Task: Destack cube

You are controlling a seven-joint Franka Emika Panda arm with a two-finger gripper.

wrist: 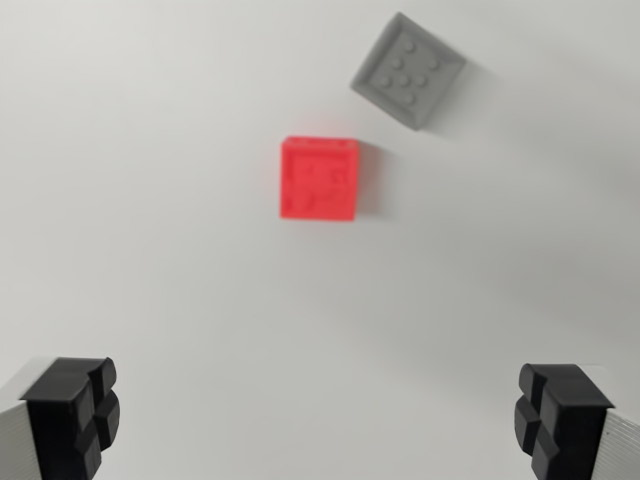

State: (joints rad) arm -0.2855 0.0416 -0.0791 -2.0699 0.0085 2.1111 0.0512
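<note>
1. On the white bench (150,200), toward the far side in the wrist view, lie two cubes: a red cube (319,179) near centre and a grey cube (408,70) just beyond it, toward the wrist view's right.
2. The cubes sit apart, not touching; each rests on the bench itself. Neither is on top of the other, so the stack appears already undone.
3. Grey cube is turned at an angle to the red one, studs up. Red cube's top is blurred; relief faintly visible.
4. End effector (318,420): jaws wide apart, black pads at the lower left and lower right corners of the view, nothing between them. It holds nothing.
5. Judgement: the wide opening and the height above the bench fit a release and withdrawal, or a hover before approach; cannot tell which.
6. Open room: bare bench all round both cubes, no bench edge in view, no obstacle near. The gap between the cubes is narrow; a descent on either one would need the jaws aligned to clear its neighbour.
</note>
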